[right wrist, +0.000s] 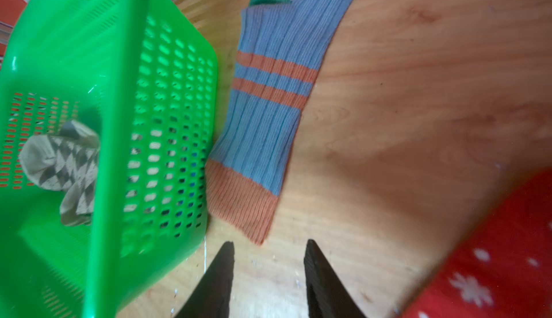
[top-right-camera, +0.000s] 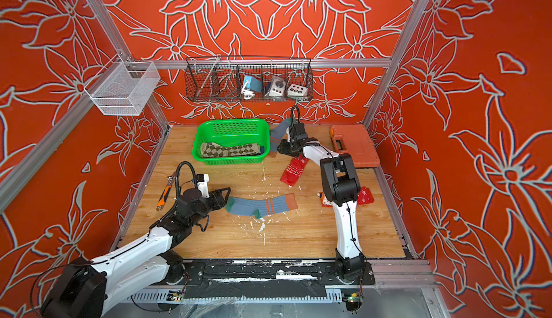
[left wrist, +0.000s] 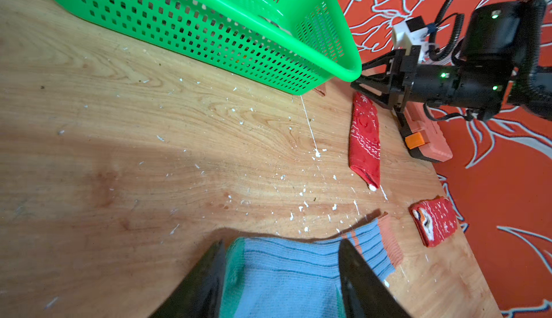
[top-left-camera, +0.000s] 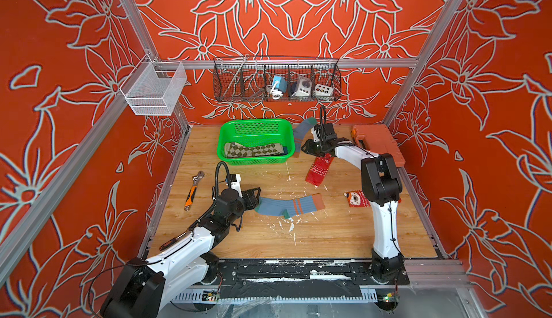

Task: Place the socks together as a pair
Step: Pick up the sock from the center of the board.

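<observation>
The blue sock (top-left-camera: pixel 291 206) lies nine-to-three at six o'clock on the tabletop (top-left-camera: pixel 328 236), toe at nine between the jaws of the nearer left claw (left wrist: pixel 282 242), spread and not pinching, while the right claw (right wrist: pixel 270 242), spread and empty, faces the second blue sock (right wrist: pixel 268 107) near twelve.

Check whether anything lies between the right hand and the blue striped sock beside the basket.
Nothing visible does. Only bare table shows between the open right hand and the orange cuff of the blue striped sock. The green basket runs alongside the sock and a red sock lies opposite, neither in the path.
</observation>
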Action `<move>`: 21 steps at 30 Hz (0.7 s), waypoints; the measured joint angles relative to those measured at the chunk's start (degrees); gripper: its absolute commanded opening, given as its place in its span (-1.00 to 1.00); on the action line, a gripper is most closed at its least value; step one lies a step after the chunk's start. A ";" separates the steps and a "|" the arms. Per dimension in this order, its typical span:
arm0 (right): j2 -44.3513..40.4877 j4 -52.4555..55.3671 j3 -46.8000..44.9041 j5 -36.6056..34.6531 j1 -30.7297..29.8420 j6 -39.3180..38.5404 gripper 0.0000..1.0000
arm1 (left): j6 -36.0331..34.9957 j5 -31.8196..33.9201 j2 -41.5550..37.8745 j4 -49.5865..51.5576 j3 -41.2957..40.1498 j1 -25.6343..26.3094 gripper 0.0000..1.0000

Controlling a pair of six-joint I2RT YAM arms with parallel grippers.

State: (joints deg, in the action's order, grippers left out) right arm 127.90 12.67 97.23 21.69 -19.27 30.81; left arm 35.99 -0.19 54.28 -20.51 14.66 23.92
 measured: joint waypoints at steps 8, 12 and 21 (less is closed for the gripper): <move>6.51 5.95 9.84 -1.46 -2.93 -0.46 -0.35 | 0.00 0.31 -0.24 -0.26 -0.63 0.00 0.16; 7.52 8.61 11.56 -2.43 -4.09 -0.90 -0.42 | 0.00 0.33 -0.24 -0.59 -0.63 0.00 0.16; 9.35 13.18 13.88 -5.46 -4.07 -1.92 -0.41 | 0.00 0.35 -0.24 -1.03 -0.63 0.00 0.15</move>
State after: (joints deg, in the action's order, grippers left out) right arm 137.25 25.85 111.11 16.23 -23.33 28.88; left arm 35.99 0.16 54.04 -21.54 14.02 23.92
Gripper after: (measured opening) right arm 0.291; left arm 0.573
